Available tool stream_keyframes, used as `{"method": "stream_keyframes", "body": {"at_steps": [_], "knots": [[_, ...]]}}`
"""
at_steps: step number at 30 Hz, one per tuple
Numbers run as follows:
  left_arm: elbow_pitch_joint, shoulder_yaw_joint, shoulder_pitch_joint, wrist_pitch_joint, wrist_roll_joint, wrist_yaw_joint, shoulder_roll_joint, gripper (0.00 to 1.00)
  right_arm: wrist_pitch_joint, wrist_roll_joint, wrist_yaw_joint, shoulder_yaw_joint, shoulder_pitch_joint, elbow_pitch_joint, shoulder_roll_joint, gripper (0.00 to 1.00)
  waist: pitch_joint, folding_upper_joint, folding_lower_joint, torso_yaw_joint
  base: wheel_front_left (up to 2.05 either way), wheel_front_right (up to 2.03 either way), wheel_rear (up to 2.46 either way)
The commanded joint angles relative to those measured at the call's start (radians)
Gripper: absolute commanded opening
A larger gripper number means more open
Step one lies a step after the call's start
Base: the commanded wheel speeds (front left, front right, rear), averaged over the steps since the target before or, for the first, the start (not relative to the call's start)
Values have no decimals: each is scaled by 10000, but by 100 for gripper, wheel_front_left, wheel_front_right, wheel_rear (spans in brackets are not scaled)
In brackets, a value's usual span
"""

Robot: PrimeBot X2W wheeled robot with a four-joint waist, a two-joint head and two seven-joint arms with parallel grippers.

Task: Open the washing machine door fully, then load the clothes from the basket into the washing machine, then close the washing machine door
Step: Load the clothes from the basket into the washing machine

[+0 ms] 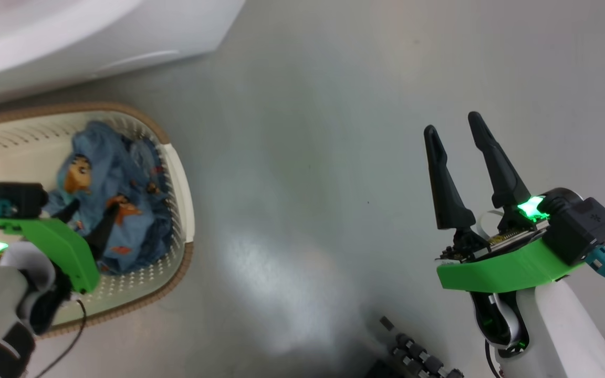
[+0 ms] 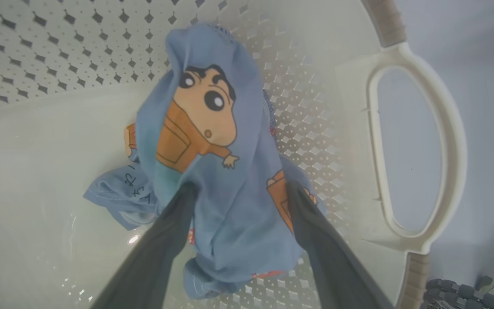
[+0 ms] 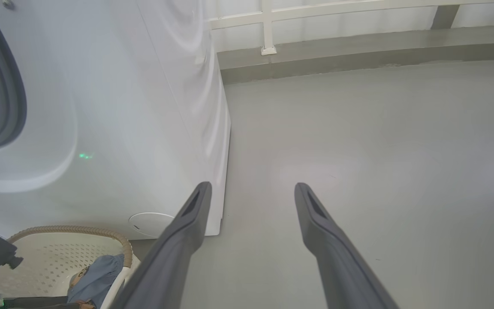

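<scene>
- Two dark fingers (image 2: 161,249) of your left gripper (image 2: 238,193) reach down into the basket (image 2: 457,150). They are spread open, and their tips are over the fabric.
- The clothes are light blue with orange-brown cartoon figures. They are heaped at one handle end of the basket, against its perforated wall.
- The basket stands on the grey floor (image 1: 334,157), just beside the front of the white washing machine (image 3: 144,107).
- Your right gripper (image 1: 453,125) hovers over the floor, well apart from the basket. Its fingers are spread and grasp nothing.
- In your right wrist view, the grey gasket (image 3: 13,98) of the machine's opening shows at the left edge.
</scene>
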Motion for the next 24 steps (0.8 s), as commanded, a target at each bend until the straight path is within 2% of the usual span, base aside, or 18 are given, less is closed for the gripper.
{"method": "stream_keyframes", "body": {"at_steps": [1,13,22,23,24], "knots": [[93,158,-207,92,-125,4,406,100,-80,154,44,194,79,-262,-69,100,526,0,-1,-202,0,0,0],[1012,-365,-1494,896,-594,4,470,100,-80,445,44,550,-116,-408,-69,100,1514,0,-1,-533,0,0,0],[2602,-646,-2034,1293,-474,43,-141,100,-80,414,44,566,33,-471,-68,100,1554,0,-1,-663,0,0,0],[2735,-699,-2076,1277,-421,41,-218,71,-80,406,44,559,58,-478,-68,100,1540,0,-1,-667,0,0,0],[2850,-721,-2107,1216,-398,37,-286,18,-80,401,44,553,79,-484,-68,100,1527,0,-1,-672,0,0,0]]}}
